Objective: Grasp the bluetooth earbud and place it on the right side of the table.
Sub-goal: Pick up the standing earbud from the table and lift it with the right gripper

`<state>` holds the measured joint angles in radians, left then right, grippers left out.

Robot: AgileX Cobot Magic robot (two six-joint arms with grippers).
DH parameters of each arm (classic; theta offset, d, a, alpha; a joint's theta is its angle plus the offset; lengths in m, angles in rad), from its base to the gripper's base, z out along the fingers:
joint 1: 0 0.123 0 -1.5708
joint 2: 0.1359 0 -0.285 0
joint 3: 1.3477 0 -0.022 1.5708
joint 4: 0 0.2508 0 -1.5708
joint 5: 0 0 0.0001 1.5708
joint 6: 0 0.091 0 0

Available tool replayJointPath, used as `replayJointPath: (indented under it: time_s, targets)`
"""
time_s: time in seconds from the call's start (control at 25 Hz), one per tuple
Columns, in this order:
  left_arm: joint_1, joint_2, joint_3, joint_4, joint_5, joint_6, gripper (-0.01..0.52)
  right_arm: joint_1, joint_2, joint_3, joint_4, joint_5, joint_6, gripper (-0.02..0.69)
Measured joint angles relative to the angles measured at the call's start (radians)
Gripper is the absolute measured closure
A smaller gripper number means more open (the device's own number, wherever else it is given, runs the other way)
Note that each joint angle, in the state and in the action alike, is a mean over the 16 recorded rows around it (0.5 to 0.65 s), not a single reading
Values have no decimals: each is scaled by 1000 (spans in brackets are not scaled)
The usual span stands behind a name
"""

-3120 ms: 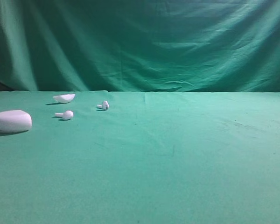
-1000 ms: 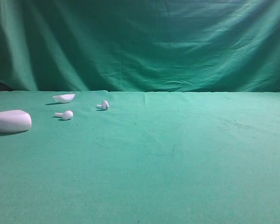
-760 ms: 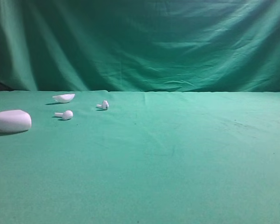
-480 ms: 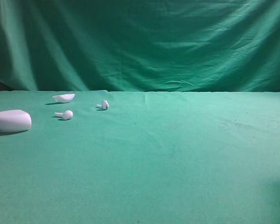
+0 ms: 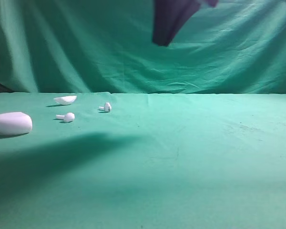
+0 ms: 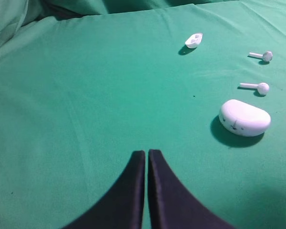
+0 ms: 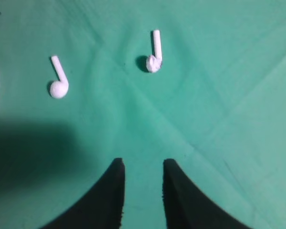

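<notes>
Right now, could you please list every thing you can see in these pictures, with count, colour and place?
bluetooth earbud: one, white with a dark spot, left half of the table, untouched.
second earbud: one, plain white, left of the first and nearer the camera.
case: one, white, pebble-shaped, far left.
small shell piece: one, white, behind the second earbud.
table: one, green cloth.
backdrop: one, green drape.
left gripper: one, black, shut, over bare cloth.
right gripper: one, black, open, in the air to the right of the bluetooth earbud.
</notes>
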<state>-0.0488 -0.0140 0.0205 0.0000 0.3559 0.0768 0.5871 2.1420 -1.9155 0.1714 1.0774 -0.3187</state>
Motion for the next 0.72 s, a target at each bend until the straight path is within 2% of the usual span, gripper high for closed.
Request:
replayJointPath:
  time_s: [0.16, 0.32, 0.6, 0.72]
  targets:
    - [0, 0, 0, 0, 0, 0, 514, 16, 115, -131, -4, 12, 21, 284]
    - [0, 0, 0, 0, 0, 0, 514, 25, 200, -213, -10, -3, 39, 226]
    - [0, 0, 0, 0, 0, 0, 514, 30, 282, -267, -31, -49, 58, 207]
    - [0, 0, 0, 0, 0, 0, 514, 30, 299, -271, -42, -65, 60, 221]
